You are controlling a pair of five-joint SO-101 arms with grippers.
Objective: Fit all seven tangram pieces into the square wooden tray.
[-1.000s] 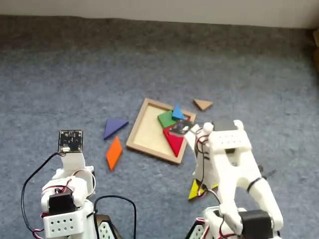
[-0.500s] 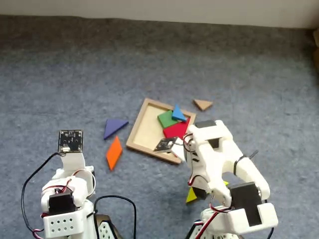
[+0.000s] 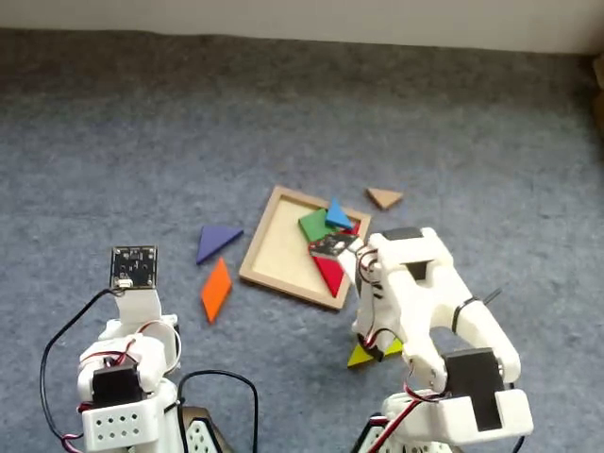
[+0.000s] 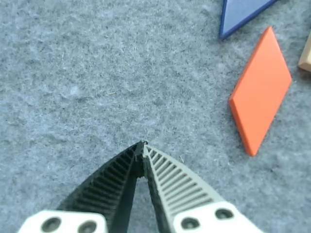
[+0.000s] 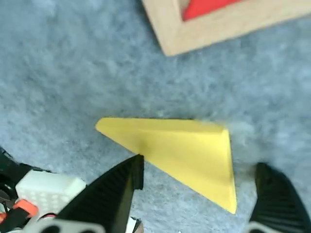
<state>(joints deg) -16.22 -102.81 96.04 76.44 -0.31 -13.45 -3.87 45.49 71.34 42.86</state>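
The square wooden tray holds a green piece, a small blue triangle and a red triangle. On the carpet lie a purple-blue triangle, an orange parallelogram and a tan triangle. A yellow triangle lies just in front of the tray's near right corner, partly under the right arm. My right gripper is open, one finger on each side of the yellow triangle. My left gripper is shut and holds nothing, hovering over bare carpet short of the orange parallelogram.
Grey-blue carpet covers the whole work area. The left arm sits at the near left, well away from the tray. The tray's corner lies just beyond the yellow piece. A wall edge runs along the far side.
The right arm moved a little, dropping down around the yellow triangle, which shifted slightly. The left arm has stayed still.
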